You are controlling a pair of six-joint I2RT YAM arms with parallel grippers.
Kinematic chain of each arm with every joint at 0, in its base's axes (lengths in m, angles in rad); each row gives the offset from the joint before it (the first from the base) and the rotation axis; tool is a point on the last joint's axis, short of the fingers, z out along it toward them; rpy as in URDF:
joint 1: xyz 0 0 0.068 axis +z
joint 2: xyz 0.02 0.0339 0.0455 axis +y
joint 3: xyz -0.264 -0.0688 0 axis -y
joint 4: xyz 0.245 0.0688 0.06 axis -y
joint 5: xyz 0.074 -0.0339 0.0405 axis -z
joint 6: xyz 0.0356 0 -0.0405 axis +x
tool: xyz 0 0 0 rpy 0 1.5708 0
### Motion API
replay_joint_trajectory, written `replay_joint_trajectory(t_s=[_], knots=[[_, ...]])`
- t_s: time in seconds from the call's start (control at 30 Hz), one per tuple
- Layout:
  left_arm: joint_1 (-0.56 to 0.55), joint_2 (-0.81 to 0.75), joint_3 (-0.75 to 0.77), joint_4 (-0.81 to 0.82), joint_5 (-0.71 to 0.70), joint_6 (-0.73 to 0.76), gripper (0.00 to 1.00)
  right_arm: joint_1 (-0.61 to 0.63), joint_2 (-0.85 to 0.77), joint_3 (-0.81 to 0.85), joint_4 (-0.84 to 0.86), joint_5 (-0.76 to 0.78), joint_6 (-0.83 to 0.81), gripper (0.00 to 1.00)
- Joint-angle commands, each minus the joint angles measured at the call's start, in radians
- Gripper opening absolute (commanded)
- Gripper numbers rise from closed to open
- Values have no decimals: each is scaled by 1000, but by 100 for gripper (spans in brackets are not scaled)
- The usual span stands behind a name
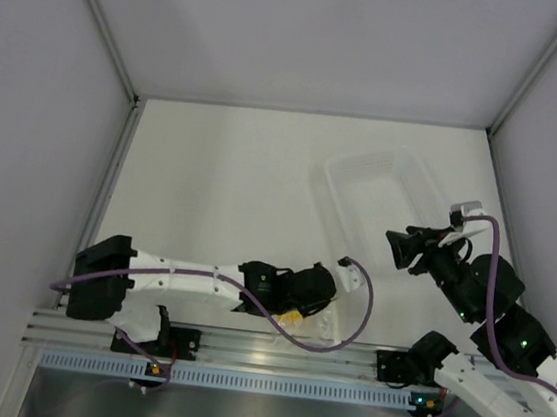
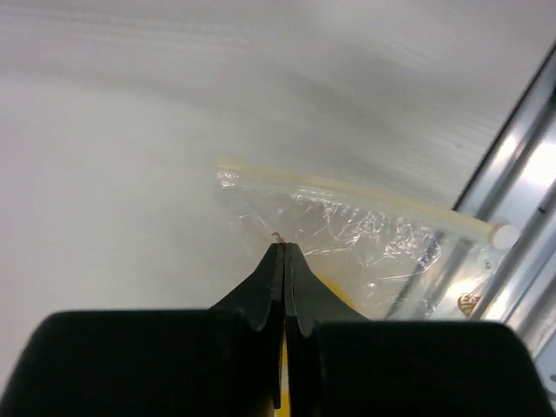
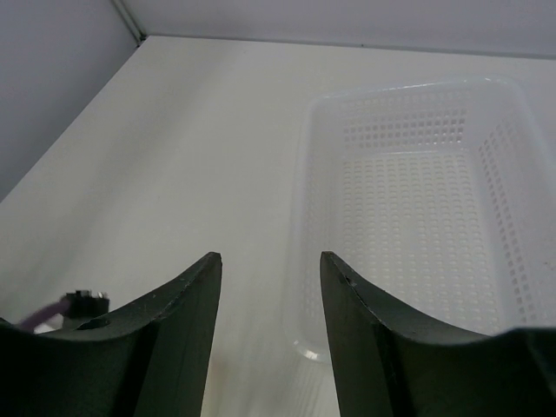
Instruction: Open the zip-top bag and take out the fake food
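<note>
The white, matte table (image 1: pixel 221 182) fills the cell floor, smooth and bare-looking, with an aluminium rail (image 1: pixel 273 349) along its near edge. On its far right sits a clear rigid tray (image 3: pixel 408 87), rectangular with rounded corners, its floor and walls pierced by rows of small holes.

The right gripper (image 3: pixel 269 261) hangs above the table just short of the tray's near left corner. Its two black, curved fingers stand wide apart with table and the tray's corner showing between them; it holds and touches nothing.

The left gripper (image 2: pixel 284 248) is down low at the near edge, its arm stretched sideways along the rail. Its black fingers are pressed together so that only a thin seam shows, and the tips meet on the film of the zip-top bag (image 2: pixel 365 230), nipping a small bit of the plastic.

The bag is held up off the table just beside the rail. It is thin, clear and heavily crinkled, catching bright glints. A pale, opaque zip strip (image 2: pixel 347 187) runs straight along its far edge and looks sealed, ending in a small rounded knob by the rail.

The fake food (image 2: pixel 334 291), smooth and bright yellow, lies inside the bag, mostly hidden under the left fingers.
</note>
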Motion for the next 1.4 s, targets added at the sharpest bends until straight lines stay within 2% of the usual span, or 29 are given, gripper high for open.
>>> replay_joint_trajectory(t_s=[0.0,0.17,0.37,0.5,0.53,0.67,0.87,0.9,1.0,1.17,1.3,1.37], knots=[[27,-123,-59,149,-136,-59,0,15,-11,8,6,0,3,50],[52,-191,-86,194,-334,-158,0,15,19,-2,42,-96,10,50],[96,-350,-147,255,-348,-233,0,15,62,-7,88,-304,-25,51],[220,-481,-184,261,-112,-299,0,15,73,-13,99,-389,-72,53],[287,-501,-187,261,16,-319,0,16,72,-18,102,-406,-80,53],[447,-573,-196,260,270,-339,0,15,36,-47,140,-436,-111,53],[639,-628,-192,260,593,-365,0,18,-22,-168,316,-592,-195,60],[667,-628,-187,260,629,-367,0,16,-19,-179,344,-645,-185,60],[678,-628,-173,258,658,-373,0,16,33,-180,422,-676,-95,60],[678,-615,-167,280,672,-390,0,18,243,-134,531,-775,76,55],[678,-608,-176,326,723,-416,0,18,312,-122,615,-663,171,55],[678,-613,-184,343,744,-428,0,19,355,-108,631,-655,194,55]])
